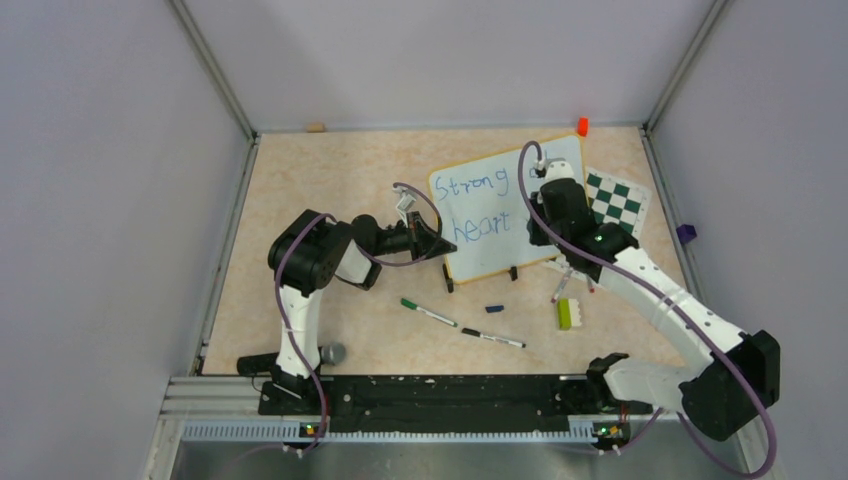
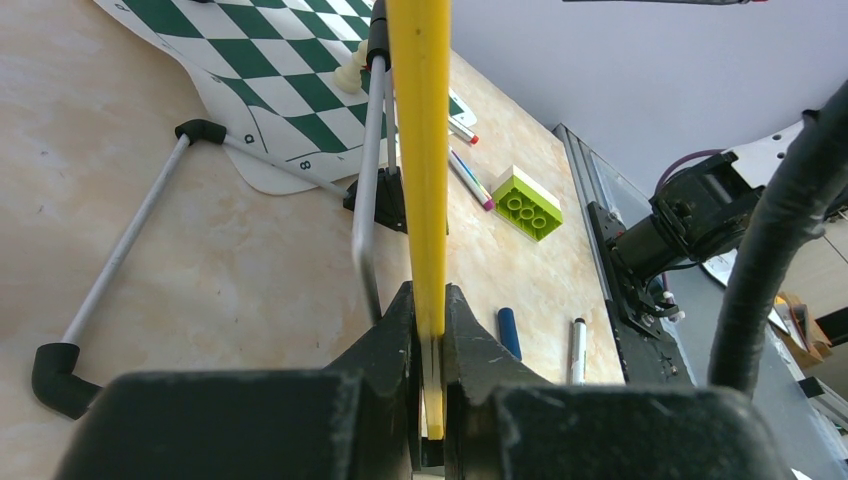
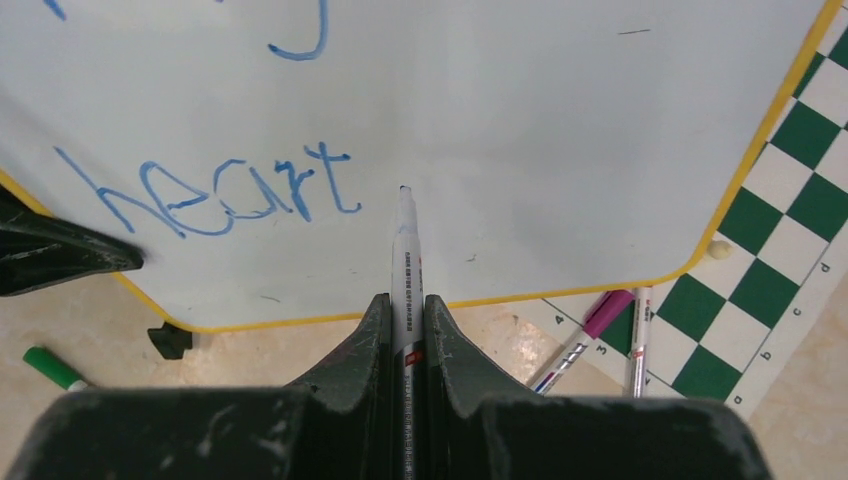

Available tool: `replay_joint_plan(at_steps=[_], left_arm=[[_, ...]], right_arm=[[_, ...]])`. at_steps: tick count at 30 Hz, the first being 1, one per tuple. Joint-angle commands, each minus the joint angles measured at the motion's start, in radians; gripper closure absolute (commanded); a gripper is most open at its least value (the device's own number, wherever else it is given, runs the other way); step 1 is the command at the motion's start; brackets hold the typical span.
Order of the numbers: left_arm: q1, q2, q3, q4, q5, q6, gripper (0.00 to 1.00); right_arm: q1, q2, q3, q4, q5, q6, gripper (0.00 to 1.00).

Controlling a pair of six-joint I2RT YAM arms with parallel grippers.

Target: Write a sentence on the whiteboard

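Beige table (image 1: 330, 180) inside grey walls. The whiteboard (image 1: 490, 255) stands tilted on its clip feet right of table centre. Everything below is placed off it.

- Chessboard (image 1: 618, 200): at the whiteboard's right edge, one corner tucked under it.
- Left gripper (image 2: 428, 295): at the whiteboard's left edge, jaws clamped tight on the yellow rim, steadying it.
- Right gripper (image 3: 405, 300): over the whiteboard's right half, jaws pinched shut on a marker (image 3: 405, 250), cap off.
- Sentence (image 3: 240, 195): blue, two lines, "Strong" above and "heart" below (the right arm hides the rest of the top line in the overhead view).
- Brick (image 1: 564, 313), loose pens (image 1: 428, 312), blue cap (image 1: 494, 309): on the table in front of the whiteboard's lower edge.

Key relation: the marker's long axis points straight up the whiteboard face. Its tip sits just right of the "t" in "heart", on that same line. I can't tell whether the tip touches or hangs just off. Blank white runs rightward from the tip to the rim. Judging by that, the next word goes there, stroked left to right. The right arm is the nearer one, and the left only braces.
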Motion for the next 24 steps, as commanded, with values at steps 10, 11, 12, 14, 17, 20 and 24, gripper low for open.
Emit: replay_joint_plan(at_steps=[10, 11, 12, 14, 17, 20, 24], left_arm=[[-0.024, 0.011, 0.003, 0.079, 0.121, 0.043, 1.0], [-0.025, 0.012, 0.004, 0.079, 0.122, 0.043, 1.0], [-0.024, 0.012, 0.004, 0.079, 0.122, 0.042, 1.0], [-0.024, 0.013, 0.004, 0.079, 0.121, 0.042, 1.0], [-0.025, 0.013, 0.005, 0.079, 0.121, 0.04, 1.0], [-0.024, 0.014, 0.007, 0.079, 0.123, 0.04, 1.0], [-0.025, 0.012, 0.006, 0.079, 0.124, 0.041, 1.0]], right_arm=[[-0.092, 0.008, 0.014, 0.041, -0.012, 0.042, 1.0], [-0.099, 0.007, 0.008, 0.043, -0.02, 0.042, 1.0], [-0.109, 0.003, 0.0, 0.046, -0.033, 0.041, 1.0], [-0.131, -0.005, -0.014, 0.061, -0.076, 0.041, 1.0], [-0.161, -0.008, -0.026, 0.083, -0.144, 0.045, 1.0], [-0.17, 0.0, -0.028, 0.098, -0.183, 0.045, 1.0], [-0.174, 0.009, -0.031, 0.102, -0.204, 0.048, 1.0]])
